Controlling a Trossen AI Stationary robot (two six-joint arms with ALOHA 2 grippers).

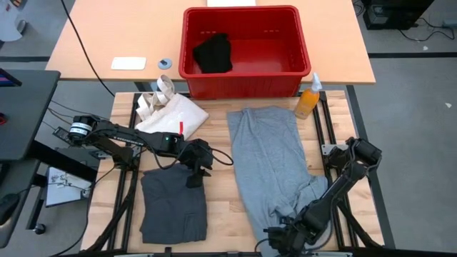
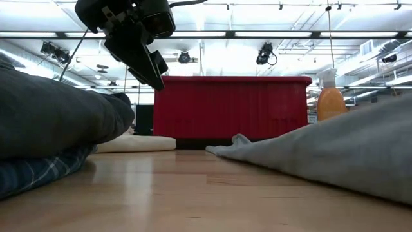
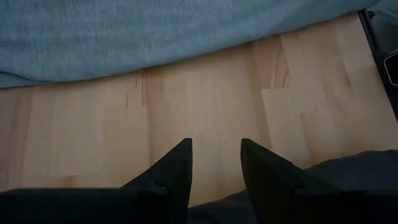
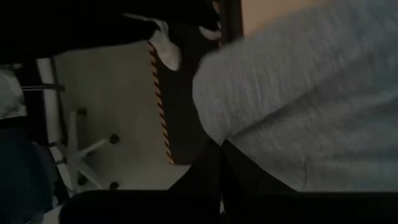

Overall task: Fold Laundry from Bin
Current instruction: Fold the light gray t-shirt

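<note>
The light grey garment lies spread lengthwise on the table's right half, and my right gripper is shut on its near end by the table's near edge. A folded dark charcoal piece lies near left, with blue plaid cloth under it. My left gripper hangs open above the charcoal piece's far right corner, with bare wood showing between its fingers. The red bin stands at the far side with a black piece inside. My right gripper has the light grey garment by its bunched near end, pinched between the two shut fingers, which slant down from the far right. The cloth bulges over the fingertips and hides how many layers are caught. The rest of the garment lies on the table.
A cream tote bag lies far left on the table, close behind my left arm. An orange spray bottle stands beside the bin's right near corner. Bare wood runs between the two garments.
</note>
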